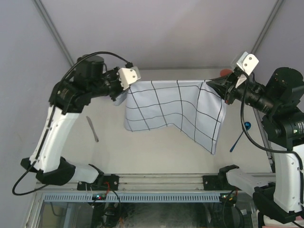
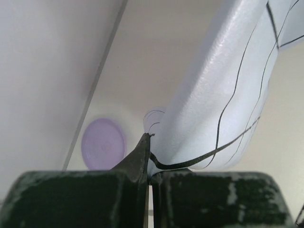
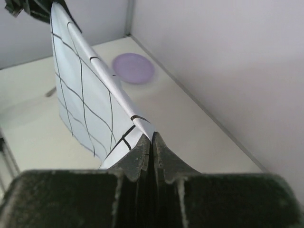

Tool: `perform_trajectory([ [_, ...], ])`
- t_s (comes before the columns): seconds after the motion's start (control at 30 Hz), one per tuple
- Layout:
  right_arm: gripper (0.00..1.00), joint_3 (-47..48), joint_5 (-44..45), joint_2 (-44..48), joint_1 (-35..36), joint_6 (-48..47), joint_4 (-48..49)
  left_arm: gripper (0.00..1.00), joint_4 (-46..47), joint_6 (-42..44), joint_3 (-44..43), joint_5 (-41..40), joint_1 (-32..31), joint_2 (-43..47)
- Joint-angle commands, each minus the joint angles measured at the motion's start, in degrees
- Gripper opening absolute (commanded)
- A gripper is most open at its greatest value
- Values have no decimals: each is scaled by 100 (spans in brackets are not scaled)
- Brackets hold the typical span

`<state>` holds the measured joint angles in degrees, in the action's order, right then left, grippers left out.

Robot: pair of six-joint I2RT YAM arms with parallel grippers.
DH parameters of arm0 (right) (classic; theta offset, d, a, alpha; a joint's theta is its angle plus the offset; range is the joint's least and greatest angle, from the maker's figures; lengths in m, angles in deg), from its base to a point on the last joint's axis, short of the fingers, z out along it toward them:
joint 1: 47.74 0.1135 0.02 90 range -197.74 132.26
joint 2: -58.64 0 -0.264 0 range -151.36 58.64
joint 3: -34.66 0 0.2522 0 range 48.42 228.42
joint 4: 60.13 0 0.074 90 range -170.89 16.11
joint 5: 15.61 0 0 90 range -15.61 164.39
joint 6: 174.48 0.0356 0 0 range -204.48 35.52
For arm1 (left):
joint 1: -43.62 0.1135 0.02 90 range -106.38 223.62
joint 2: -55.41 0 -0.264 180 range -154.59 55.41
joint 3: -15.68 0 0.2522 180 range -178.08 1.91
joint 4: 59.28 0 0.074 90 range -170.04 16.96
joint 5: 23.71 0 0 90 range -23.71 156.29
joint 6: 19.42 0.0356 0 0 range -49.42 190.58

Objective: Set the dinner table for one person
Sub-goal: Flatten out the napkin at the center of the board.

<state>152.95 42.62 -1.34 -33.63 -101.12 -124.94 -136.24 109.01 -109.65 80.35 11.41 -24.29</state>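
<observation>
A pale blue-grey cloth with a dark grid hangs stretched between my two grippers above the off-white dinner table. My left gripper is shut on the cloth's left top corner. In the left wrist view the cloth runs up and away from the left gripper. My right gripper is shut on the right top corner. The right wrist view shows the cloth pinched at the tip of the right gripper. The cloth's lower right part sags lowest.
A metal knife lies on the table left of the cloth. A blue-handled spoon lies at the right edge by the right arm. A lilac plate sits at the back near the wall, blurred in the left wrist view.
</observation>
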Motion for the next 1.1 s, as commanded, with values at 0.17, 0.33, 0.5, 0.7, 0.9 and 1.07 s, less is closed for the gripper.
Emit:
perform_trajectory([
  [0.17, 0, -117, -1746, 31, -145, -171, -769, 0, -1817, -428, -229, -397, 59, 1163],
  [0.33, 0, -329, -1792, 2, 17, -636, -1404, 0, -1869, -409, 386, -413, -25, 1660],
  [0.5, 0, -284, -2193, 10, 31, -940, -1813, 0, -2345, -392, 167, -252, -163, 1473],
  [0.7, 0, -591, -2188, -190, 141, -1381, -2224, 2, -2510, -374, 76, -127, -285, 1127],
  [0.9, 0, -1742, -1899, -742, 35, -1947, -1844, 6, -2166, -109, 523, -68, -297, 280],
  [1.07, 0, -2471, -1896, -1379, -357, -2421, -1183, 6, -1414, 80, 1068, -194, -296, -453],
])
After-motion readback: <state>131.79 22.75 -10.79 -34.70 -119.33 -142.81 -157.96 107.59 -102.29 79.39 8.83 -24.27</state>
